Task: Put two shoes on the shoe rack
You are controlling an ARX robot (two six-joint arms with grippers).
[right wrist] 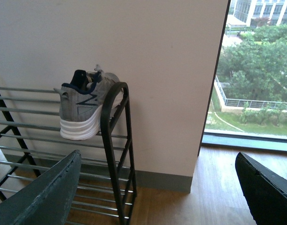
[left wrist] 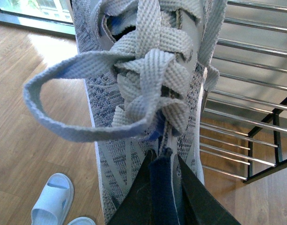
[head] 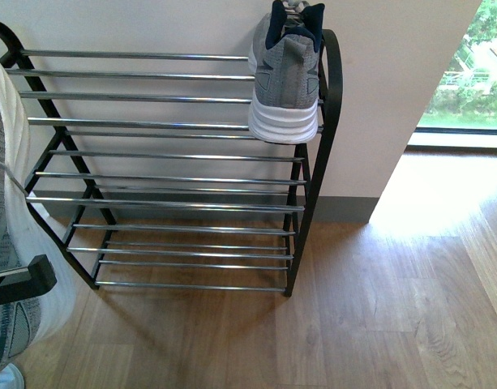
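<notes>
Done: grey knit white-soled sneaker (head: 284,81) on black-framed chrome-bar rack (head: 159,154), 1 o'clock.
Remaining: second sneaker (left wrist: 148,70), 9 o'clock, clamped in left gripper (left wrist: 164,187).
Right gripper (right wrist: 157,159): wide apart, empty.

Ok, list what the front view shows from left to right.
The held shoe at the left edge → shoe rack bare bars → second shoe on the rack's top right end → window.

Matte black, wedge-shaped fingers (right wrist: 45,197) — left pincer (left wrist: 164,157) and right pincer (right wrist: 157,157) alike.
</notes>
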